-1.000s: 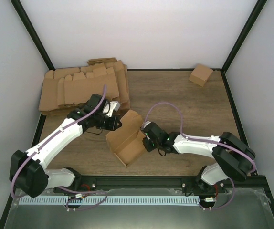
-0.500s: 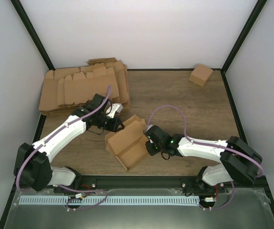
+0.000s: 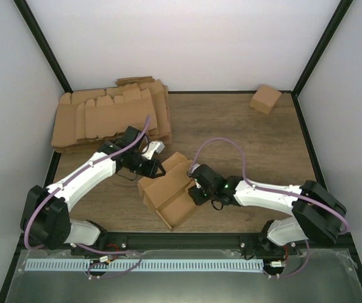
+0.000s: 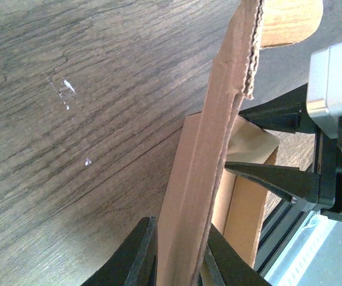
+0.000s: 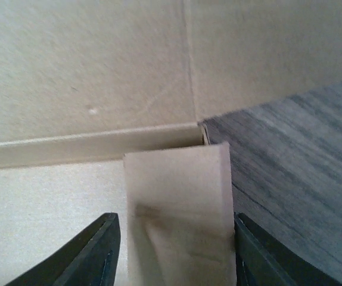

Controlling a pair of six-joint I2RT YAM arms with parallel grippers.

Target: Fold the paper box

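Observation:
The paper box (image 3: 168, 192), brown cardboard and partly folded with walls raised, sits at the table's middle front. My left gripper (image 3: 157, 169) is at its far wall and is slightly open around that upright wall's edge (image 4: 204, 179), one finger (image 4: 136, 256) on each side. My right gripper (image 3: 192, 189) is at the box's right side. A short flap (image 5: 177, 214) nearly fills the gap between its half-spread fingers (image 5: 93, 256) and touches only the right one. The box floor and inner wall (image 5: 87, 77) lie just beyond. The right gripper also shows in the left wrist view (image 4: 278, 146).
A stack of flat cardboard blanks (image 3: 108, 117) lies at the back left, just behind the left arm. A small folded box (image 3: 265, 98) stands at the back right corner. Black frame rails border the wooden table (image 3: 244, 139).
The box has shifted a little towards the near edge and turned, and its far wall leans further inward. Both grippers followed it, the left one moving nearer.

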